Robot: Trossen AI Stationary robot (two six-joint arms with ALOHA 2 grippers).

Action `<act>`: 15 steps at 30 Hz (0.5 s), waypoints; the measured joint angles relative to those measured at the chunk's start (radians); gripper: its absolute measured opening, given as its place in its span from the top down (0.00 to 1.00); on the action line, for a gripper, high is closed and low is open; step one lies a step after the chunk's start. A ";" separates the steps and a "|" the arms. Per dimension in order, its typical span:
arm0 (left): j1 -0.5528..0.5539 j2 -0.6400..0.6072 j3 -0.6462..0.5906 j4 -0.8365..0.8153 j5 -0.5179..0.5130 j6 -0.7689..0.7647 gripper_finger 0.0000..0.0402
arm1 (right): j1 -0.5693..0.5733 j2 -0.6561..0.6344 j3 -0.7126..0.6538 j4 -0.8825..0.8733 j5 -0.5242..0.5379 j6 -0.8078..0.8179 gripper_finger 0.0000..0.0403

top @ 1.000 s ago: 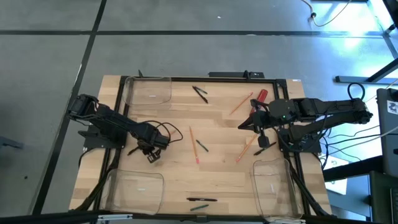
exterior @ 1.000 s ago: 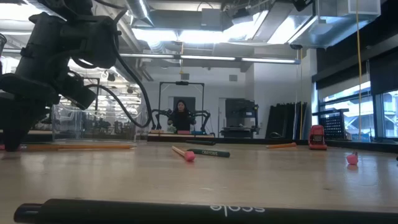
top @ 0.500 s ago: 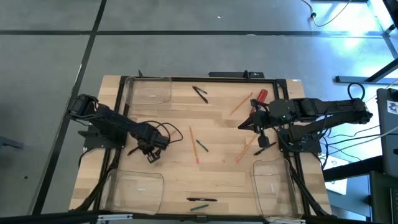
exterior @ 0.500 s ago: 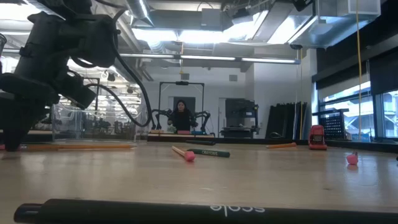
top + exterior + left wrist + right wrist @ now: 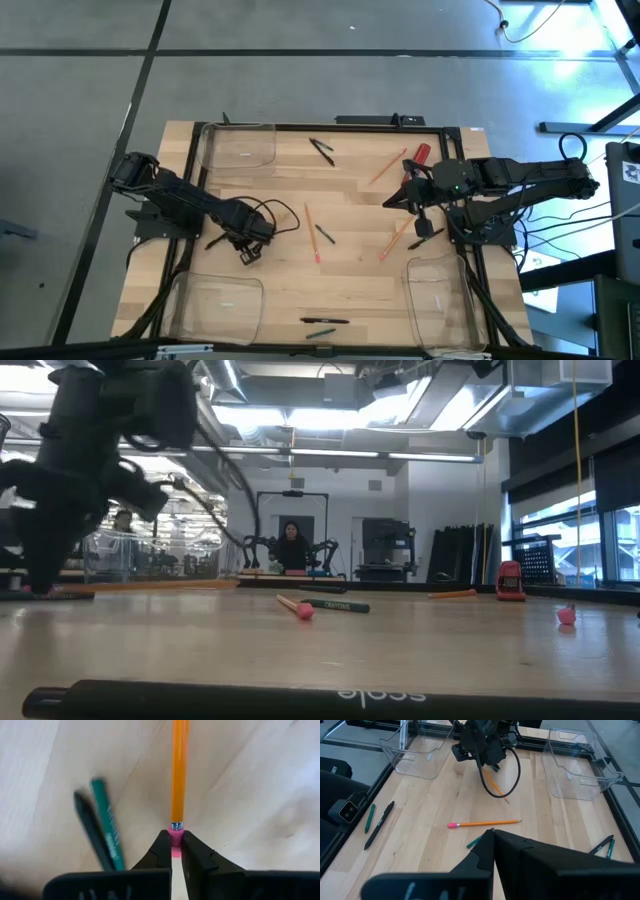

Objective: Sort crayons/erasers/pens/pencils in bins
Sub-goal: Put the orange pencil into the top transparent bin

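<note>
Left wrist view gives you the left tool [image 5: 171, 851] pinching a pencil [image 5: 179, 775] by its pink eraser end — the right tool [image 5: 493, 851] hangs closed, holding nothing, over the tabletop [image 5: 350, 205].

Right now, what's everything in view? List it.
bins: three, clear, two at the left corners, one at a right corner
pencils: at least four, orange, three mid-table, one in left tool
pens: several, black and green, scattered
cylinder: one, red, by the right arm
table: one, pale wood
people: two, in the room behind
left tool: shut on a pencil's pink eraser end
right tool: shut, empty, right of centre
</note>
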 joint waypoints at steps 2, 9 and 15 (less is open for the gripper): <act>0.001 0.000 0.019 -0.009 -0.003 0.019 0.98 | 0.000 0.000 0.000 0.000 0.000 -0.001 0.97; 0.004 -0.001 0.103 -0.050 -0.008 0.051 0.98 | 0.000 0.000 0.000 0.000 0.000 -0.001 0.97; 0.004 -0.002 0.221 -0.164 -0.071 0.097 0.98 | 0.000 0.000 0.000 0.000 0.000 -0.001 0.97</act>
